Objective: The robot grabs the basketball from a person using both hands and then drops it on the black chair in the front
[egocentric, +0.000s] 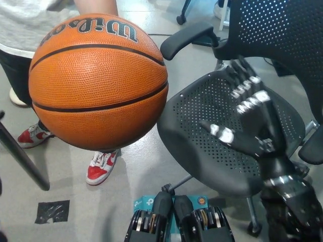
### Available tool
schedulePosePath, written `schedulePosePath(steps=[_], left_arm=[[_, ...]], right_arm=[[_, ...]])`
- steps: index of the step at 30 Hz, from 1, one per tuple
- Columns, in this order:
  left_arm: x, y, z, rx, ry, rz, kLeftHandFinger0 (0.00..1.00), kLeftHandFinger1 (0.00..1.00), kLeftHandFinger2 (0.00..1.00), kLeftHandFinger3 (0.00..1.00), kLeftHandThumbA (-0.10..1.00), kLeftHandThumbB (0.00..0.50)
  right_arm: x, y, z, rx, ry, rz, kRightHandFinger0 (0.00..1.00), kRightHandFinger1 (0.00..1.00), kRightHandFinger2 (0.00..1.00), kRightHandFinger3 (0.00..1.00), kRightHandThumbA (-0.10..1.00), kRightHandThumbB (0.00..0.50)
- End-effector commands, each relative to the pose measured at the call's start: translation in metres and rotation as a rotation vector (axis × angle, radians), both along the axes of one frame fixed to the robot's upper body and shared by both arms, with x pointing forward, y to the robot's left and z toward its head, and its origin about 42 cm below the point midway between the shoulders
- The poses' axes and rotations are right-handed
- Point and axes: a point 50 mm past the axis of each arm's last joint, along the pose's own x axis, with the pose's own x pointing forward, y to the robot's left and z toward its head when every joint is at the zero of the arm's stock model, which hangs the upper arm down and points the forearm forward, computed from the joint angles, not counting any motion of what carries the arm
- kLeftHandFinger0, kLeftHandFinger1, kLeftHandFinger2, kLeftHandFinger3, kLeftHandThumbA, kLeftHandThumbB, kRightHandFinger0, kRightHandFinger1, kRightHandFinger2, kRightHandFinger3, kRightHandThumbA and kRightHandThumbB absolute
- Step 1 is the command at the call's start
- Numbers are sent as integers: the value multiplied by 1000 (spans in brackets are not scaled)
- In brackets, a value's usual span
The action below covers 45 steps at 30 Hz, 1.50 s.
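A large orange basketball [98,80] with black seams fills the upper left, held out from above by a person whose forearm [96,6] shows at the top edge. My black right hand [247,118] is raised over the black chair seat [202,116], open with fingers spread, well to the right of the ball and apart from it. My white left hand is out of the picture. The black perforated office chair has its backrest [282,35] at the upper right and an armrest [186,38] near the ball.
The person stands at the left in a grey shirt [20,22] and red-and-white shoes [101,166]. A dark pole [22,159] slants across the lower left. Black tape [53,212] marks the grey floor.
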Motion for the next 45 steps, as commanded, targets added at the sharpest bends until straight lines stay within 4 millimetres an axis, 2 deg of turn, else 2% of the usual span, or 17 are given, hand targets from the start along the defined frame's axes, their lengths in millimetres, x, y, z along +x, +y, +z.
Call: schedulePosePath(steps=[1, 5, 7, 10, 13, 15, 16, 17, 22, 24, 31, 33, 34, 40, 42, 45], left_arm=[[12, 3, 17, -17, -1, -14, 1000, 1000, 1000, 1000, 1000, 262], [18, -2, 24, -24, 0, -57, 1000, 1000, 1000, 1000, 1000, 241], [22, -3, 28, -17, -5, -65, 1000, 1000, 1000, 1000, 1000, 229], [26, -5, 35, 3, -11, -65, 1000, 1000, 1000, 1000, 1000, 232], [32, -7, 41, 12, -3, -84, 1000, 1000, 1000, 1000, 1000, 203], [35, -9, 40, 9, 10, -108, 1000, 1000, 1000, 1000, 1000, 175], [36, -9, 40, 9, 11, -109, 1000, 1000, 1000, 1000, 1000, 174], [37, -10, 40, 17, 21, -113, 1000, 1000, 1000, 1000, 1000, 167], [42, -17, 41, 16, 33, -139, 1000, 1000, 1000, 1000, 1000, 157], [43, -19, 40, 16, 39, -146, 1000, 1000, 1000, 1000, 1000, 161], [43, -19, 38, 28, 45, -147, 1000, 1000, 1000, 1000, 1000, 152], [43, -20, 38, 30, 37, -148, 1000, 1000, 1000, 1000, 1000, 135], [43, -20, 37, 26, 43, -146, 1000, 1000, 1000, 1000, 1000, 151], [41, -22, 36, 29, 44, -161, 1000, 1000, 1000, 1000, 1000, 146], [41, -22, 36, 47, 42, -164, 1000, 1000, 1000, 1000, 1000, 140], [41, -23, 38, 35, 42, -170, 1000, 1000, 1000, 1000, 1000, 149]], right_arm=[[22, 19, 16, -53, 9, 24, 1000, 1000, 1000, 1000, 1000, 348], [44, 30, 12, -107, 27, 32, 1000, 1000, 1000, 1000, 1000, 347], [54, 33, 9, -109, 36, 50, 1000, 1000, 1000, 1000, 1000, 373], [61, 36, 11, -91, 41, 67, 1000, 1000, 1000, 1000, 1000, 365], [68, 42, 12, -89, 61, 79, 1000, 1000, 1000, 1000, 1000, 373], [71, 45, 11, -72, 67, 92, 1000, 1000, 1000, 1000, 1000, 362], [71, 46, 11, -71, 67, 93, 1000, 1000, 1000, 1000, 1000, 362], [71, 47, 12, -60, 73, 99, 1000, 1000, 1000, 1000, 1000, 387], [65, 46, 18, 0, 57, 134, 1000, 1000, 1000, 1000, 1000, 390], [62, 42, 18, 10, 56, 139, 1000, 1000, 1000, 1000, 1000, 409], [52, 23, 21, 43, 33, 162, 1000, 1000, 1000, 1000, 1000, 414], [50, 14, 22, 26, 20, 143, 1000, 1000, 1000, 1000, 1000, 404], [50, 9, 22, 30, 10, 132, 1000, 1000, 1000, 1000, 1000, 392], [48, -17, 21, 29, -11, 41, 1000, 1000, 1000, 1000, 1000, 381], [47, -27, 20, 55, -22, 34, 1000, 1000, 1000, 1000, 1000, 355], [48, -34, 23, 115, -9, 59, 1000, 1000, 1000, 1000, 1000, 374]])
